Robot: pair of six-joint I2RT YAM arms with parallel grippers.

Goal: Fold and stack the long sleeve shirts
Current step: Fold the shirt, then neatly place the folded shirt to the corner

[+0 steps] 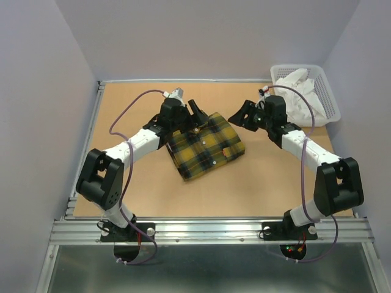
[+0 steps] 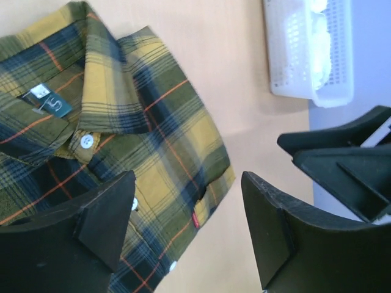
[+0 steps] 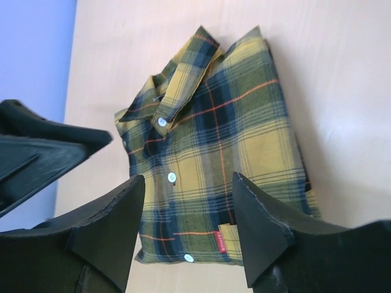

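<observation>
I see the table (image 1: 153,195) with the white basket (image 1: 330,91) at its far right corner, heaped with pale cloth (image 1: 298,91) that I cannot identify as shirts from here. The plaid shirt (image 1: 204,146) lies folded into a neat rectangle, well apart from the basket on its left and nearer the arm bases, collar (image 3: 177,85) and buttons (image 3: 171,177) facing up.

The right gripper (image 3: 188,183) hangs between basket and shirt, jaws wide and holding nothing. The left gripper (image 2: 186,204) hovers over the shirt's collar, also spread wide and empty.

My worry is the fold. Either finger dipping low could catch the collar or drag an edge and open the folded shirt. The two grippers also sit near each other, so a careless swing toward the basket might clip one against the other.
</observation>
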